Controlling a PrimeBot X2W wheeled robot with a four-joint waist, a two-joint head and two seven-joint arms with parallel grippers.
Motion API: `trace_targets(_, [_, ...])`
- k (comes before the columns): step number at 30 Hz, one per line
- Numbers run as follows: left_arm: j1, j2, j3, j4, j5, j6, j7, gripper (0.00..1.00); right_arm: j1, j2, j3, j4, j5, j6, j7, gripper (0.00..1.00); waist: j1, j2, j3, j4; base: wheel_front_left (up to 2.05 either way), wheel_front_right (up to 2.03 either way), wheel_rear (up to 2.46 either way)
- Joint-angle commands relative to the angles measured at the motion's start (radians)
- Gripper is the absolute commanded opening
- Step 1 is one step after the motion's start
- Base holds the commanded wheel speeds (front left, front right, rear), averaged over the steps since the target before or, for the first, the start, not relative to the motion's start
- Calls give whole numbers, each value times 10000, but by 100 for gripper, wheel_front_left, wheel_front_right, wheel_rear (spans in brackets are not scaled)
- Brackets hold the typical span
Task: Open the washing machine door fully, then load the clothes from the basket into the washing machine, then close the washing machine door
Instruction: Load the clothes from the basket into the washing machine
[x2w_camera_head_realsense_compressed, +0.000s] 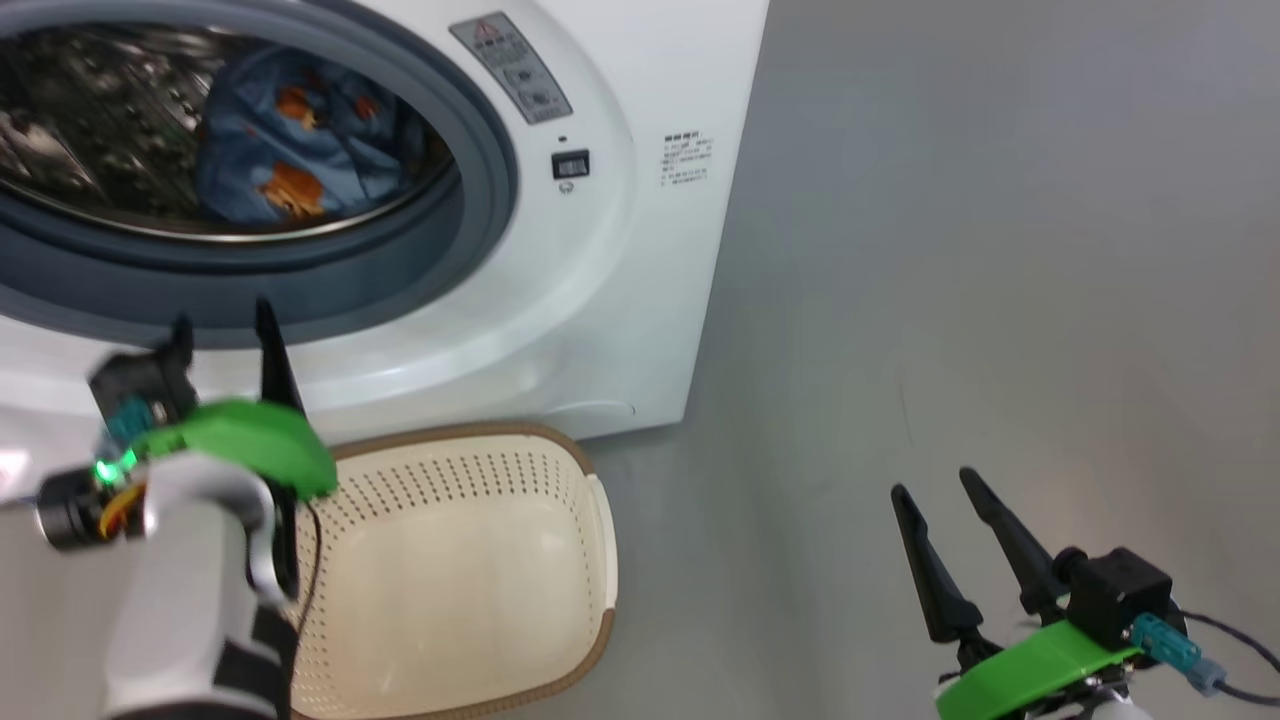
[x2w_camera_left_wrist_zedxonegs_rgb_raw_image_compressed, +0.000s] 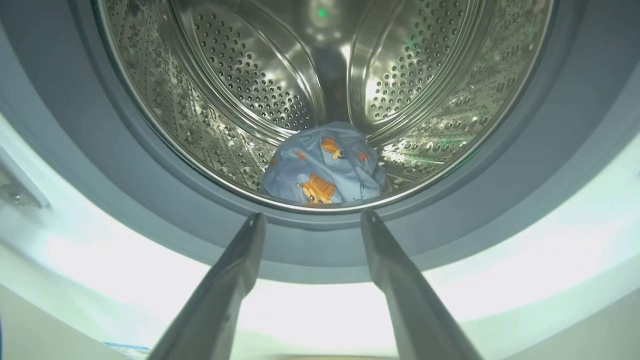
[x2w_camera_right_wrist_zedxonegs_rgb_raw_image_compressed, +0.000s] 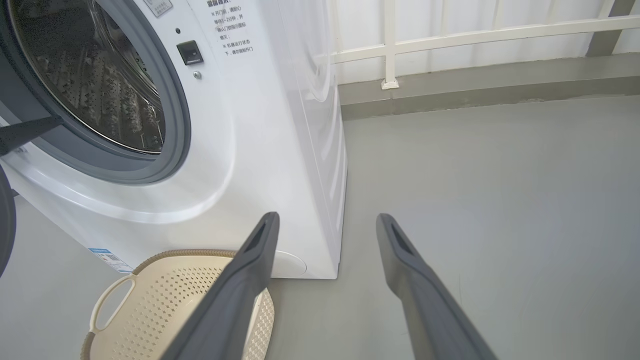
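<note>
Head view, loading stage: clothes (x2w_camera_head_realsense_compressed: 290, 150) lying inside the drum of the washing machine (x2w_camera_head_realsense_compressed: 600, 300), basket (x2w_camera_head_realsense_compressed: 455, 480) bare on the floor just in front. Left tool (x2w_camera_head_realsense_compressed: 222, 330) at the seal's lower lip, fingers apart, holding nothing; right tool (x2w_camera_head_realsense_compressed: 932, 485) likewise apart over open floor. Judged remaining: swinging the washing machine door (x2w_camera_right_wrist_zedxonegs_rgb_raw_image_compressed: 6, 225) shut

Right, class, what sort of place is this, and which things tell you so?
Probably a laundry area, perhaps on a balcony: a white front-loading washing machine, a perforated basket on the grey floor before it, and a white railing behind.
</note>
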Motion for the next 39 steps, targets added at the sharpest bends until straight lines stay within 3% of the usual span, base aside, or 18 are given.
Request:
trace_targets(1, [538, 241, 106, -552, 122, -44, -62, 100, 248, -93, 225, -155, -105, 16, -119, 100, 0, -1, -498, 158, 0, 0, 0])
trace_targets(10, [3305, 107, -68, -2351, -203, -201, -62, 100, 821, -125, 111, -92, -118, 16, -119, 100, 0, -1, -1523, 258, 0, 0, 0])
trace_targets(17, [5266, 98, -721, -4172, -650, -134, -62, 100, 1201, -192, 106, -69, -134, 16, -119, 100, 0, -1, -2083, 306, 0, 0, 0])
trace_targets(27, [8004, 96, -790, -6912, -928, 103, -62, 100, 1405, -272, 40, -134, -183, 16, -119, 100, 0, -1, -2584, 98, 0, 0, 0])
trace_targets(39, [8869, 96, -470, -8152, -880, 163, -62, 100, 1744, -226, -219, -213, -266, 16, -119, 100, 0, -1, -2827, 177, 0, 0, 0])
